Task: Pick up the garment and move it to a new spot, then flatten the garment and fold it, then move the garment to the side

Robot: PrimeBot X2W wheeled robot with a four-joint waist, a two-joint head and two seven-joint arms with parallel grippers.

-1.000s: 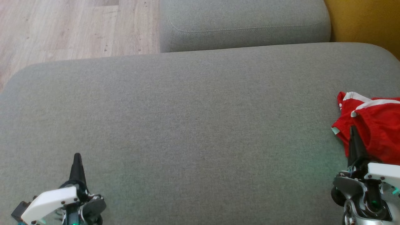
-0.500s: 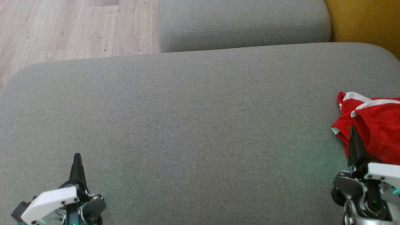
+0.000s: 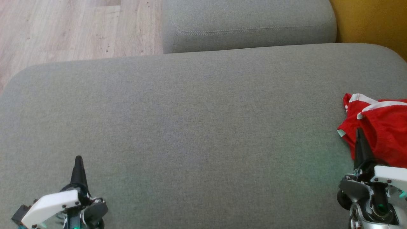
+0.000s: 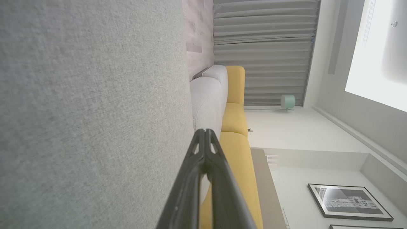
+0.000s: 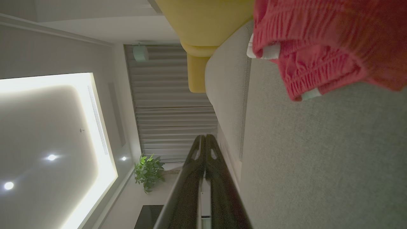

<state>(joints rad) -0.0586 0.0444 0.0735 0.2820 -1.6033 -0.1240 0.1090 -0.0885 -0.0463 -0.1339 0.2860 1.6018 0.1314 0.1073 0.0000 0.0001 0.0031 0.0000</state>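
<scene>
Red white-trimmed fabric garment (image 3: 384, 133) lies crumpled on grey fabric sofa cushion (image 3: 190, 127).
No step done yet; left tool (image 3: 78, 159) and right tool (image 3: 359, 131) are pressed together, empty.

No text, label, brand, number or sign can be read in any view. The framed picture (image 4: 349, 202), at about four o'clock in the left wrist view, holds a dark print too small to tell whether it carries lettering. The red garment (image 3: 381, 133), at three o'clock in the head view, has plain white trim and no legible marking.
</scene>
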